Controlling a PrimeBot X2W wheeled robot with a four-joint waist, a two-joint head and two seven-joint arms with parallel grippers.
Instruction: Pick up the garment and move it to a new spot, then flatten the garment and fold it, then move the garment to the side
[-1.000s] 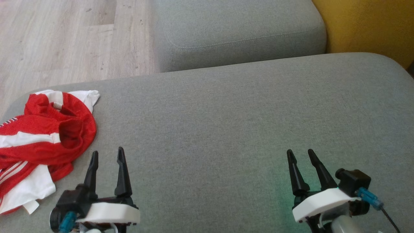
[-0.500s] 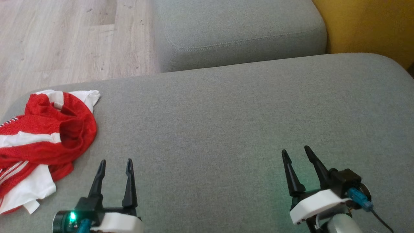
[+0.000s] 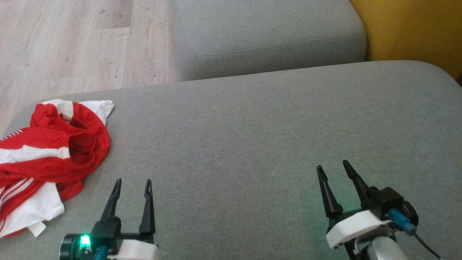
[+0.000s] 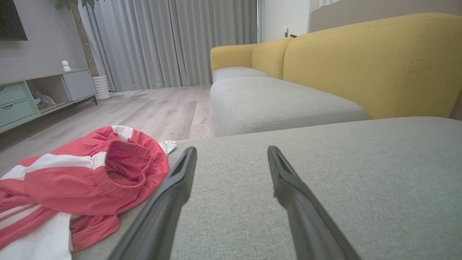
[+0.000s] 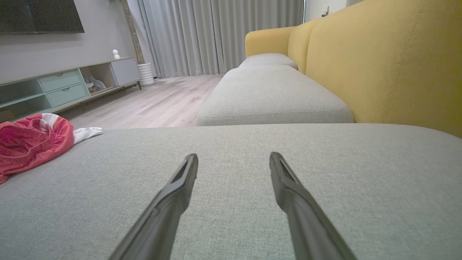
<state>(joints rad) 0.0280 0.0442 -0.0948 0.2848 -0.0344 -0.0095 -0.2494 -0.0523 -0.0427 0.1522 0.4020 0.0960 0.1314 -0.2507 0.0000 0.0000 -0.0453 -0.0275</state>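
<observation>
Red garment (image 3: 43,142), 1 heap, on grey cushion (image 3: 252,126); L hand (image 3: 133,180) & R hand (image 3: 331,164) both spread, empty.

Soft, even daylight, faint shadows; wrist views bend at the edges.

Red garment (image 3: 32,196) with white parts and stripes — grey cushion (image 3: 252,144), yellow sofa back (image 3: 415,29), pale wood floor (image 3: 72,43).

We see a broad grey seat cushion (image 3: 252,126) across the lower head view, a second grey cushion (image 3: 267,32) at top centre beyond it, a yellow backrest (image 3: 408,29) at upper right, pale wooden floor (image 3: 72,43) at upper left. In the left wrist view, grey curtains (image 4: 173,39) hang at top centre, a sideboard (image 4: 21,97) at far left.
</observation>
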